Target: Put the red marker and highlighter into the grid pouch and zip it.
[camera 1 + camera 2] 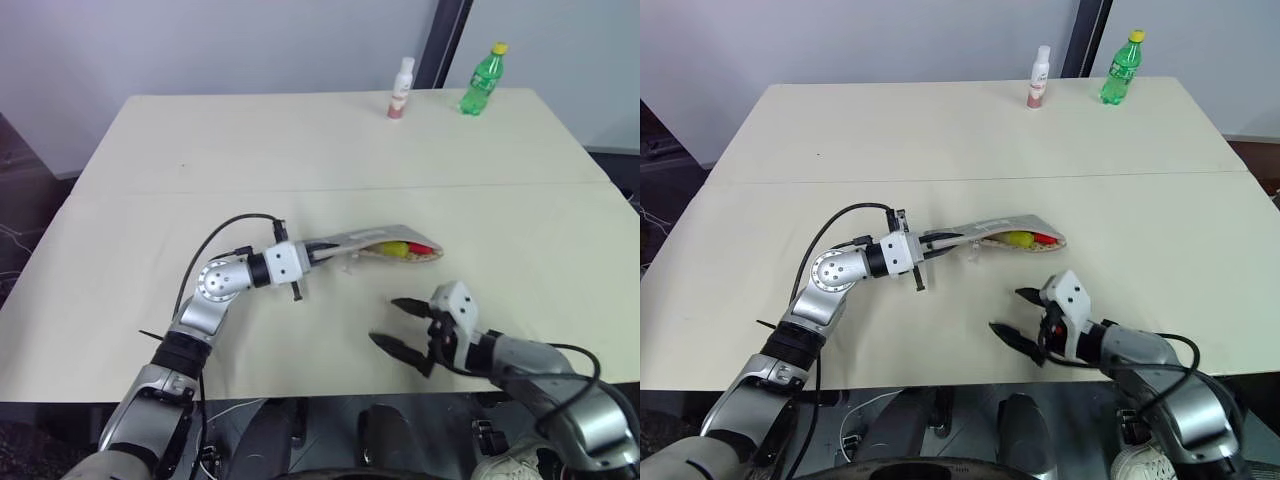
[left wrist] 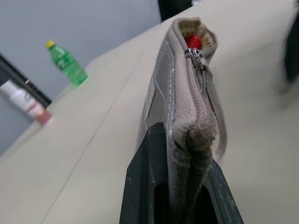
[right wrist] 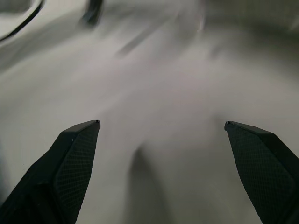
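Left eye view: left gripper (image 1: pixel 322 247) pinches the grid pouch (image 1: pixel 385 244) end; highlighter (image 1: pixel 393 248) and red marker (image 1: pixel 419 248) peek from its mouth. Right gripper (image 1: pixel 399 324) hangs wide, empty.

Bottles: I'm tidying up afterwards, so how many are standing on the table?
2. A small white bottle and a green bottle with a yellow cap stand apart near the table's far edge, the green one further right. No others are visible.

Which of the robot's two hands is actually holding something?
The left hand: its black fingers are clamped on the end of the grey fabric grid pouch. The right hand hangs wide open with nothing between its fingers.
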Controlling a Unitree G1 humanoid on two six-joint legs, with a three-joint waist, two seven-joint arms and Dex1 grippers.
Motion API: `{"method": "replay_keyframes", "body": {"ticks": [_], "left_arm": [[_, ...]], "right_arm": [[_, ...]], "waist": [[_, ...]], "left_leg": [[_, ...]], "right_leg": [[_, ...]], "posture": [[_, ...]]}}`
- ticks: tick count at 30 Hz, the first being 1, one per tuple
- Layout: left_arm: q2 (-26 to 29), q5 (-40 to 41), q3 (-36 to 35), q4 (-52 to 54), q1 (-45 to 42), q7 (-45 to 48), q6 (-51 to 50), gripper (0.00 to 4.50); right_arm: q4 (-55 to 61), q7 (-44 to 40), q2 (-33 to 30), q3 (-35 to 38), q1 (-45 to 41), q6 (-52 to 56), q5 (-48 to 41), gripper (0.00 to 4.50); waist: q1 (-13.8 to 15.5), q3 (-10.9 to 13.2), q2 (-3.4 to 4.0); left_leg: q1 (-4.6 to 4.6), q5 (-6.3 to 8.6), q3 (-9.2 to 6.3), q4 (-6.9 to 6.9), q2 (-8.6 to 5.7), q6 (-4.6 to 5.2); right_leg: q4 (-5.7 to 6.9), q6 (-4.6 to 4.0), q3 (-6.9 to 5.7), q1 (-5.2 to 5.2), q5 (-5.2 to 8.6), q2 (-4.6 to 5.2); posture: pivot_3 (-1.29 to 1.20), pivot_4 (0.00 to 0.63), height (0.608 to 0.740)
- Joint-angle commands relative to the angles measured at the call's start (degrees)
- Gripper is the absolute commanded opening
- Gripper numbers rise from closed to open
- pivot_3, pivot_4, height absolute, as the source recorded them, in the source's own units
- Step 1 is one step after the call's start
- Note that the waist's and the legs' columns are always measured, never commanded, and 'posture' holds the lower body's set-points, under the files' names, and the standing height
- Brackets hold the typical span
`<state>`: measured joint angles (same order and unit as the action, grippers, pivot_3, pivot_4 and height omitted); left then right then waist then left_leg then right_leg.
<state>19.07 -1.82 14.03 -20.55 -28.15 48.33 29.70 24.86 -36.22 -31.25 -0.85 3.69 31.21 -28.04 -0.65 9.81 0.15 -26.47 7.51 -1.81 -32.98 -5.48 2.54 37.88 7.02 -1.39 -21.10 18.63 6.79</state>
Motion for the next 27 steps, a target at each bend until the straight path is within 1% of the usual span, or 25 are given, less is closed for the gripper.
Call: {"method": "replay_keyframes", "body": {"ticks": [1, 3, 5, 7, 8, 10, 12, 16, 17, 20, 22, 27], "left_arm": [[0.7, -0.5, -0.1, -0.5, -1.6, -0.8, 2.1, 0.0], [0.7, -0.4, 0.0, -0.9, -2.0, -0.7, 2.3, 0.0], [0.7, -0.7, 0.2, -1.1, -2.4, -0.9, 2.7, 0.0], [0.7, -0.7, 0.1, -1.5, -2.8, -1.2, 2.7, 0.0], [0.8, -0.8, 0.1, -1.7, -2.9, -1.4, 2.8, 0.0], [0.8, -0.8, 0.1, -1.6, -2.8, -1.7, 2.9, 0.0], [0.9, -0.9, 0.0, -1.3, -2.2, -2.1, 2.8, 0.0], [1.1, -1.2, 0.0, -1.4, -1.2, -2.8, 3.1, 0.0], [1.1, -1.3, 0.0, -1.5, -1.1, -2.9, 3.3, 0.0], [1.2, -1.4, 0.0, -1.8, -1.3, -3.3, 3.5, 0.0], [1.5, -1.4, -0.2, -2.0, -1.4, -3.4, 3.6, 0.0], [2.4, -0.6, -0.8, -2.6, -0.8, -3.1, 4.1, 0.0]], "right_arm": [[-3.2, 4.2, 5.8, -0.9, -5.5, -1.9, 1.3, 4.44], [-6.1, 5.9, 8.7, -2.0, -8.6, -3.3, 3.3, 4.44], [-6.8, 6.2, 11.5, -2.0, -10.6, -2.7, 1.8, 4.44], [-7.0, 4.3, 12.3, -3.4, -11.9, -3.4, 1.9, 4.44], [-7.3, 3.5, 12.4, -4.2, -12.4, -3.5, 2.4, 4.22], [-7.9, 2.8, 12.7, -5.2, -13.2, -3.6, 2.8, 3.61], [-7.9, 2.5, 13.2, -5.5, -13.7, -3.4, 2.6, 2.61], [-7.9, 1.7, 13.9, -5.7, -13.6, -2.9, 2.0, 0.43], [-8.1, 1.9, 14.1, -5.2, -13.6, -2.8, 1.9, 0.04], [-8.3, 1.1, 12.0, -4.6, -12.9, -3.8, 3.6, 0.04], [-8.9, -1.1, 7.0, -4.4, -11.2, -5.8, 6.9, 0.04], [-14.2, -4.0, -3.5, 3.6, -7.7, -10.0, 9.2, 0.04]], "waist": [[0.1, 0.0, 0.0], [0.3, 0.0, -0.01], [0.8, 0.0, -0.01], [1.2, 0.0, -0.01], [1.4, 0.0, -0.01], [1.4, 0.0, -0.01], [1.4, 0.0, -0.01], [1.4, 0.0, 0.0], [1.4, 0.0, 0.0], [1.4, 0.0, 0.0], [1.6, 0.0, 0.0], [1.6, 0.0, -0.01]], "left_leg": [[-0.01, 0.0, 0.0, 0.02, 0.0, 0.0], [-0.07, 0.0, -0.01, 0.06, -0.02, 0.0], [-0.09, 0.0, -0.01, 0.08, -0.05, 0.0], [-0.1, 0.02, -0.01, 0.08, -0.05, 0.02], [-0.1, 0.02, -0.01, 0.08, -0.05, 0.02], [-0.09, 0.01, -0.01, 0.06, -0.05, 0.02], [-0.08, 0.01, -0.01, 0.02, -0.05, 0.01], [-0.07, 0.0, -0.01, 0.02, -0.05, 0.01], [-0.07, 0.0, -0.01, 0.02, -0.04, 0.01], [-0.08, 0.0, -0.01, 0.03, -0.04, 0.0], [-0.08, 0.0, -0.01, 0.03, -0.05, 0.0], [-0.09, 0.0, 0.01, 0.02, -0.09, 0.0]], "right_leg": [[-0.01, 0.0, 0.0, -0.03, 0.0, 0.0], [-0.03, 0.03, -0.04, -0.15, -0.01, 0.0], [-0.02, 0.24, -0.08, -0.18, -0.14, 0.0], [-0.01, 0.26, -0.09, -0.21, -0.16, -0.01], [0.01, 0.27, -0.1, -0.22, -0.16, -0.01], [0.04, 0.27, -0.14, -0.21, -0.16, -0.02], [0.07, 0.23, -0.15, -0.2, -0.18, -0.03], [0.08, 0.21, -0.15, -0.2, -0.18, -0.04], [0.08, 0.21, -0.15, -0.2, -0.18, -0.04], [0.08, 0.21, -0.15, -0.21, -0.19, -0.04], [0.07, 0.21, -0.15, -0.21, -0.19, -0.03], [0.05, 0.21, -0.15, -0.19, -0.18, 0.0]], "posture": [[0.0, 0.15, 0.74], [0.0, 0.15, 0.74], [0.0, 0.15, 0.74], [0.0, 0.15, 0.74], [0.0, 0.15, 0.74], [0.0, 0.15, 0.74], [0.0, 0.15, 0.74], [0.0, 0.15, 0.74], [0.0, 0.15, 0.74], [0.0, 0.15, 0.74], [0.0, 0.15, 0.74], [0.0, 0.15, 0.74]]}}
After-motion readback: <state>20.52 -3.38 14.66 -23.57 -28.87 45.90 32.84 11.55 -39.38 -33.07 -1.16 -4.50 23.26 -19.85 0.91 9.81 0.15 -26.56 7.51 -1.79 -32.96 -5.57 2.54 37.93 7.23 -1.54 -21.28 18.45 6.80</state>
